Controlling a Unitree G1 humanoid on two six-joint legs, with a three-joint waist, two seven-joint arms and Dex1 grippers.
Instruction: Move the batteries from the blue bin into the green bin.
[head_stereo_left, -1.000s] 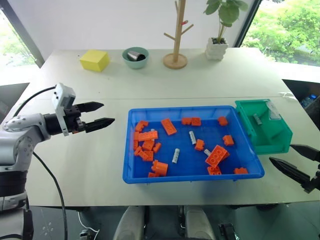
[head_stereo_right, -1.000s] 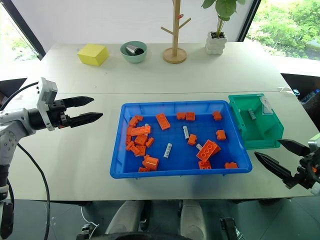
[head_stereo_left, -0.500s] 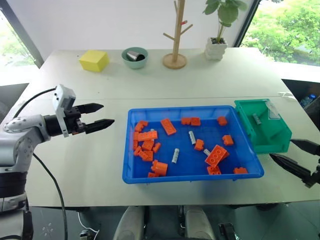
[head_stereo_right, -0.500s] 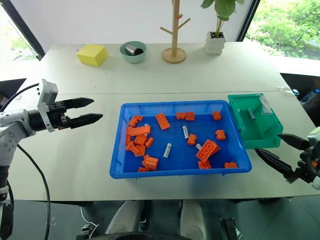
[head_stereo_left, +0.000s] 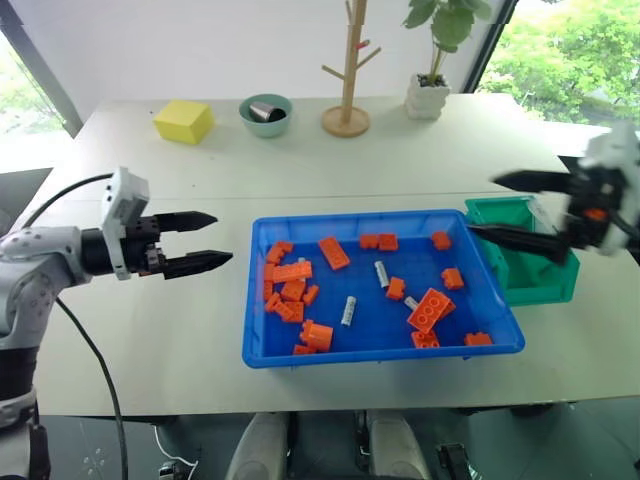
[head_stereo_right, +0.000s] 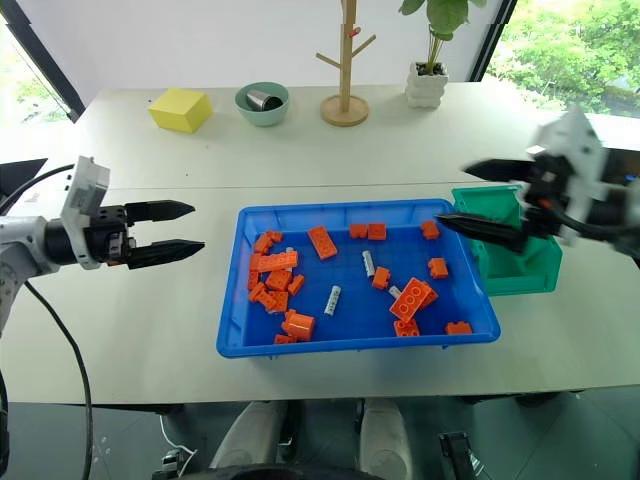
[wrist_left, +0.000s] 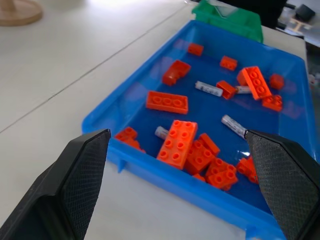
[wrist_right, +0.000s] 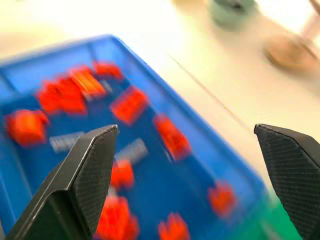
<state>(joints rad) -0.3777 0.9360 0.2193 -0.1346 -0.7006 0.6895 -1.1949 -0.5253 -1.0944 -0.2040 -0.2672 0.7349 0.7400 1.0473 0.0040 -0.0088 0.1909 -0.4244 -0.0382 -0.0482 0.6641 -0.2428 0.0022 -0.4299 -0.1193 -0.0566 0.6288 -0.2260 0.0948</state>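
Batteries (head_stereo_left: 348, 310) lie loose among orange bricks (head_stereo_left: 294, 272) in the blue bin (head_stereo_left: 258, 352), centre of frame; four silver cylinders visible on its floor. Left gripper (head_stereo_left: 211, 241), left of frame, hangs over bare table beside the bin's left wall, fingers spread wide, holding nothing. Green bin (head_stereo_left: 540, 280) touches the blue bin's right end, right of frame; contents hidden. Right gripper (head_stereo_left: 483, 206) hangs over it, fingers wide apart, empty.

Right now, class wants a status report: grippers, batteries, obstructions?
Left gripper open, beside blue bin. Right gripper open, empty, above green bin. Batteries lie among orange bricks.
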